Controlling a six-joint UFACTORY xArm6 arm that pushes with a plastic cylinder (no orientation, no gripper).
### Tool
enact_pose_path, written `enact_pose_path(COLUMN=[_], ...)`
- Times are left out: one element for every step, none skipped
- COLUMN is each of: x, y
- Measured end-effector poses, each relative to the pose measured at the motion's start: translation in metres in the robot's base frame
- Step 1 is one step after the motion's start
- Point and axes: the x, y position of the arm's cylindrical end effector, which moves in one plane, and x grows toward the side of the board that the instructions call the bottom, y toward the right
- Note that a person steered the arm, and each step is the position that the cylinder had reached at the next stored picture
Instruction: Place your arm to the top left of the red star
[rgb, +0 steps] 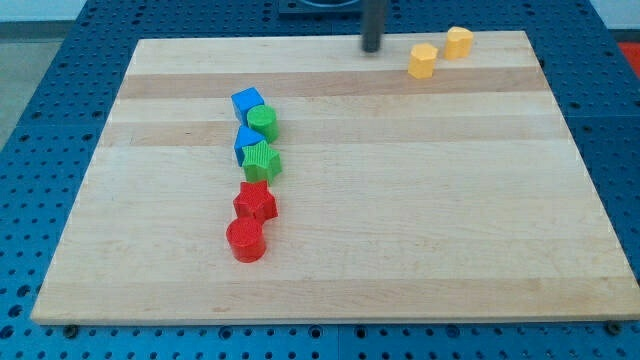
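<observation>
The red star (256, 201) lies left of the board's middle, in a column of blocks. My tip (372, 48) is at the view's top, near the board's far edge, well up and to the right of the red star. It touches no block. A red cylinder (245, 240) sits just below the star. A green star (262, 160) sits just above it.
Above the green star are a blue block (244, 141), a green cylinder (264, 123) and a blue cube (246, 102). Two yellow blocks (423, 60) (458, 42) sit at the view's top right, right of my tip. The wooden board (420, 200) rests on a blue perforated table.
</observation>
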Motion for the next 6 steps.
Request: enact_pose_path(x=[-0.002, 0.023, 0.094, 0.097, 0.107, 0.134], y=[-0.076, -0.123, -0.154, -0.155, -0.167, -0.192])
